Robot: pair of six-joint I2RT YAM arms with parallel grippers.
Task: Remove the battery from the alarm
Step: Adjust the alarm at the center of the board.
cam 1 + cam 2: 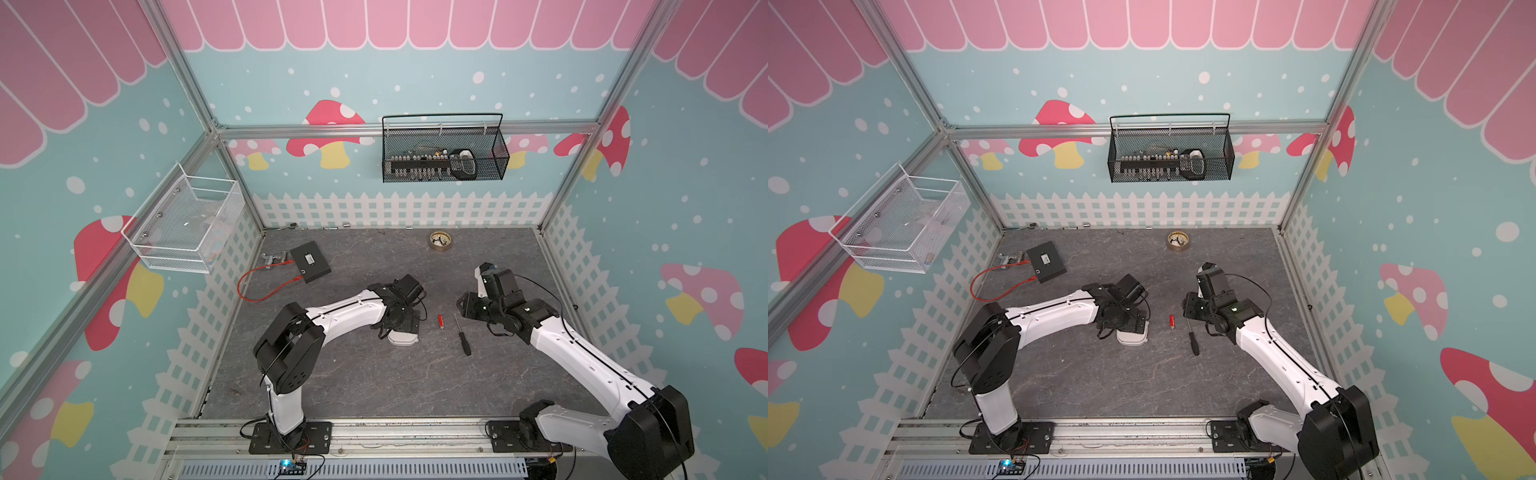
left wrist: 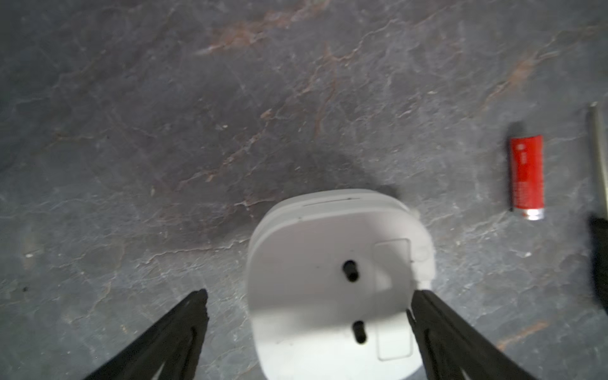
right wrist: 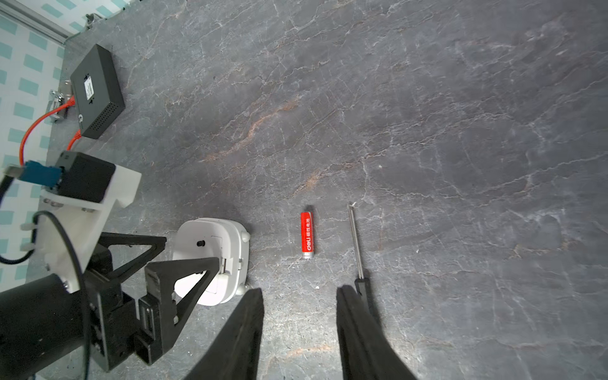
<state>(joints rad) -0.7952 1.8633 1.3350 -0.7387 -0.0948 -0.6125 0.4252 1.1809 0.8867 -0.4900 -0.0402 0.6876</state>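
The battery [image 3: 306,235] was already out, just lying on its side on the table [image 1: 374,386]. It's a little red cylinder with white print, its silvery end towards the front edge. The alarm [image 3: 210,243] sat just beside it, not touching: a white rounded-square thing, face down with its plain back up. Two small dark knobs stuck out of that back, with a couple of rectangular outlines next to them. In both top views only its near part [image 1: 402,338] showed.
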